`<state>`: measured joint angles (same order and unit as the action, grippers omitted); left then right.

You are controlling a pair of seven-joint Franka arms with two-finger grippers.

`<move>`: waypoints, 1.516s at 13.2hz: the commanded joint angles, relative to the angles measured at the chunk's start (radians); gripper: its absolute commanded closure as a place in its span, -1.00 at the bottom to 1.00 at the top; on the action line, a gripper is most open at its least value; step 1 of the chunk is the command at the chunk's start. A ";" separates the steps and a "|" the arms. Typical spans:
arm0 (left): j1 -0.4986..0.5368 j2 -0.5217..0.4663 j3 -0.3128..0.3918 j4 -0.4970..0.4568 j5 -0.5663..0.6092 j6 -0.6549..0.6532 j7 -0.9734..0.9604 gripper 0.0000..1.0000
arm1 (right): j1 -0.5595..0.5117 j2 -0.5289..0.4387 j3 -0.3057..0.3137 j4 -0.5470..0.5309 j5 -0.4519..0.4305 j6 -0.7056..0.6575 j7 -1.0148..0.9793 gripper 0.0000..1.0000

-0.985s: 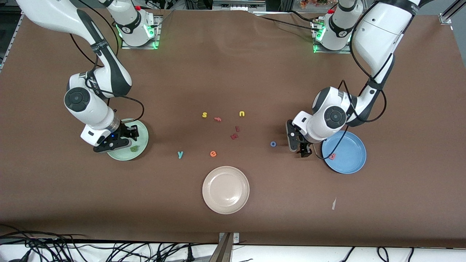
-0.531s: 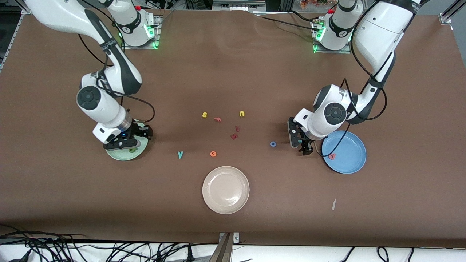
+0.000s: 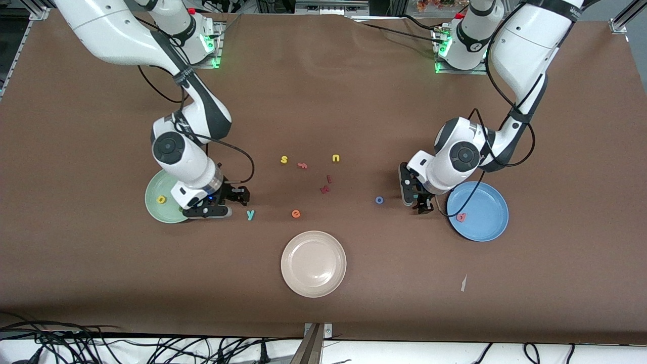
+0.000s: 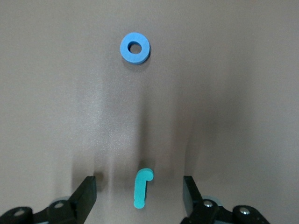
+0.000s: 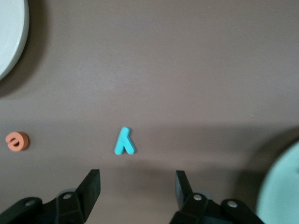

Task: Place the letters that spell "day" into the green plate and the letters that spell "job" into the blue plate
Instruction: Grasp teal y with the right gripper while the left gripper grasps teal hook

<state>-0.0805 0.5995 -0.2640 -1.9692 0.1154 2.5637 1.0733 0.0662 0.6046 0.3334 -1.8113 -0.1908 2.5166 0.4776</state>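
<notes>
A brown tabletop [image 3: 323,91] carried scattered foam letters. The left gripper [image 4: 139,198] was held low beside the blue plate [image 3: 493,227], jaws open around the teal "j" [image 4: 142,187], the blue "o" [image 4: 135,47] nearby and the salmon letter [image 3: 461,217] in that plate. The right gripper [image 5: 138,189], jaws open and empty, was held by the teal "y" [image 5: 124,142]; the yellow "a" [image 3: 161,199] lay in the green plate [image 3: 154,205].

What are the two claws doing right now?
Left gripper: open around the teal j, not gripping.
Right gripper: open, empty, near the teal y.
</notes>
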 commanded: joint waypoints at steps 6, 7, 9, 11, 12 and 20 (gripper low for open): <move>0.007 0.002 -0.003 -0.011 0.024 0.024 0.011 0.61 | 0.079 0.133 -0.057 0.115 -0.068 0.010 0.082 -0.38; 0.008 0.002 -0.001 -0.011 0.024 0.024 0.011 0.78 | 0.084 0.135 -0.060 0.118 -0.068 0.008 0.082 -0.37; 0.011 0.006 -0.001 -0.008 0.024 0.023 0.011 1.00 | 0.104 0.150 -0.076 0.135 -0.068 0.010 0.082 -0.35; 0.016 0.009 -0.001 -0.007 0.024 0.023 0.011 1.00 | 0.112 0.159 -0.088 0.144 -0.070 0.010 0.082 -0.31; 0.016 0.009 -0.001 -0.005 0.024 0.023 0.011 1.00 | 0.112 0.162 -0.088 0.144 -0.070 0.011 0.082 -0.28; 0.105 -0.015 0.003 0.269 0.006 -0.372 -0.081 1.00 | 0.122 0.175 -0.097 0.144 -0.076 0.028 0.081 0.62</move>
<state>-0.0091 0.5941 -0.2560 -1.8139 0.1150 2.3430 1.0239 0.1755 0.7543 0.2437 -1.6929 -0.2485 2.5415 0.5405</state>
